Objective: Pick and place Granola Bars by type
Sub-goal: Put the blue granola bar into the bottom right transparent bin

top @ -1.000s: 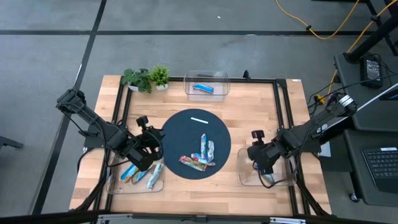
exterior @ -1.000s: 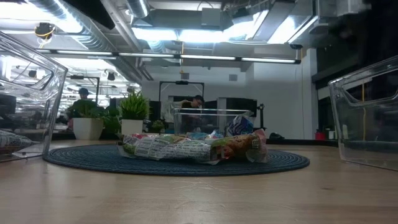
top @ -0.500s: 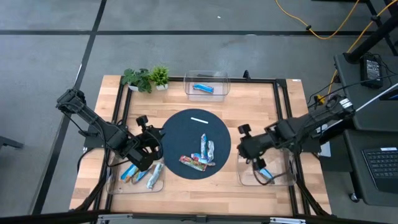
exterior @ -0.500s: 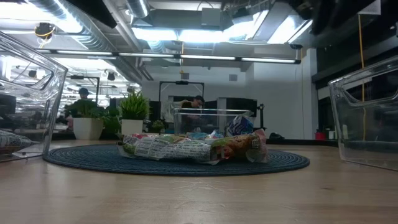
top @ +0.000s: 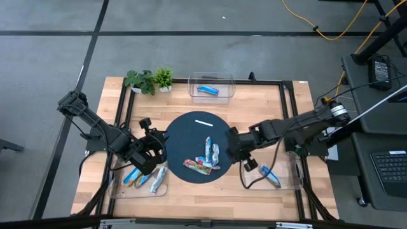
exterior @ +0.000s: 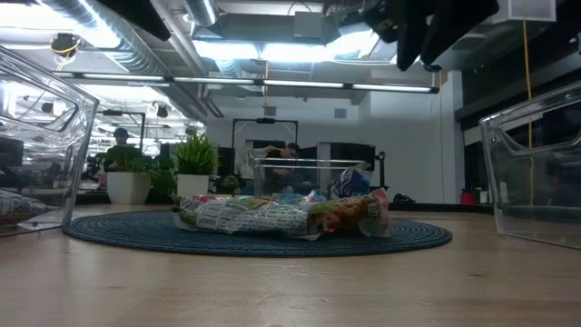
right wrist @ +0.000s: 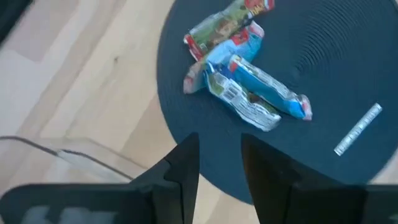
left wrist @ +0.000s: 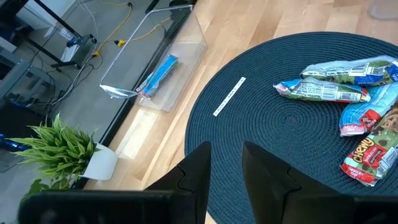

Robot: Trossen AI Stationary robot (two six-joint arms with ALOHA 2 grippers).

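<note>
Dark right tool [top: 233, 143] hangs over the round mat's [top: 184, 130] right edge, fingers slightly apart and empty, just beside the pile of bars [top: 206, 159] at the mat's centre. One blue bar [top: 268, 176] lies in the right bin [top: 296, 184]. Left tool [top: 150, 141] waits, fingers parted and empty, at the mat's left edge above the left bin [top: 114, 191] holding bars [top: 145, 178]. Another blue bar [top: 207, 90] lies in the far bin [top: 191, 89] on the desk [top: 254, 108].

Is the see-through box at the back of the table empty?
No. The clear box behind the round mat holds one blue bar, lying flat inside it.
</note>
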